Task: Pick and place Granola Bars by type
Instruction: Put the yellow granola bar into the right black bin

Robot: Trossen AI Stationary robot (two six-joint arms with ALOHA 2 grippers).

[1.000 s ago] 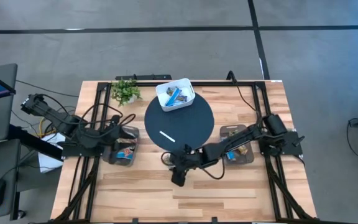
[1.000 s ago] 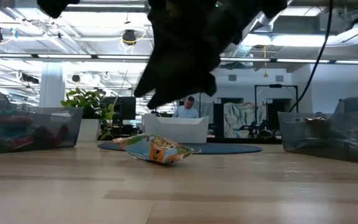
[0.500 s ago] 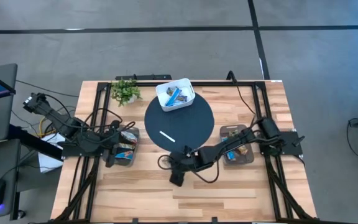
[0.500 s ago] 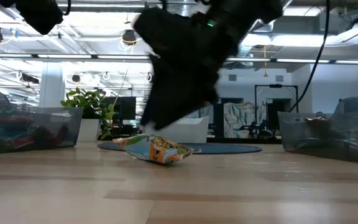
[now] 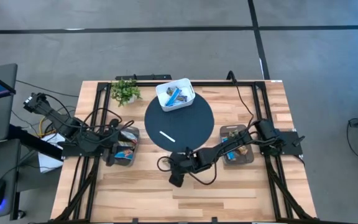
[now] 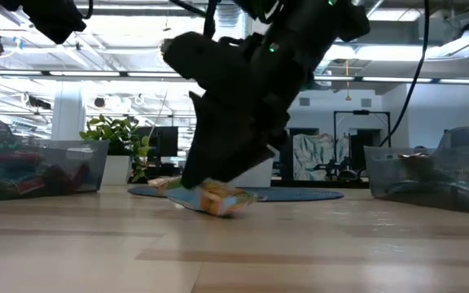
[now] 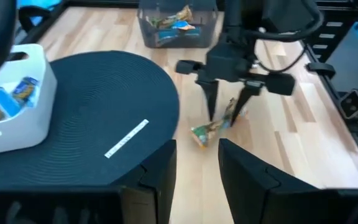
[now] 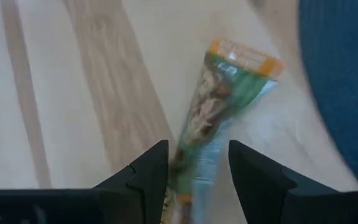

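Wooden bench [image 5: 142,186]: right gripper [image 7: 229,111] fingers open astride tan granola bar [image 8: 219,118]; left gripper's [image 7: 196,163] fingers parted, empty.

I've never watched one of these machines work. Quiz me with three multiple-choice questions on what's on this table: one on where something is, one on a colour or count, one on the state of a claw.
1. Where does the loose granola bar lie?
A. On the bare wood beside the round dark mat
B. Inside the white box
C. Beside the potted plant

2. How many clear bins stand on the table?
A. One
B. Two
C. Four

3. How is the right claw set?
A. Shut tight and raised high
B. Open, its fingers straddling the bar
C. Carrying the white stick

Answers:
1. A: the left wrist view shows the bar on the wood just off the round dark mat.
2. B: the high view shows the left bin and the right bin.
3. B: the right wrist view shows a finger on either side of the bar.
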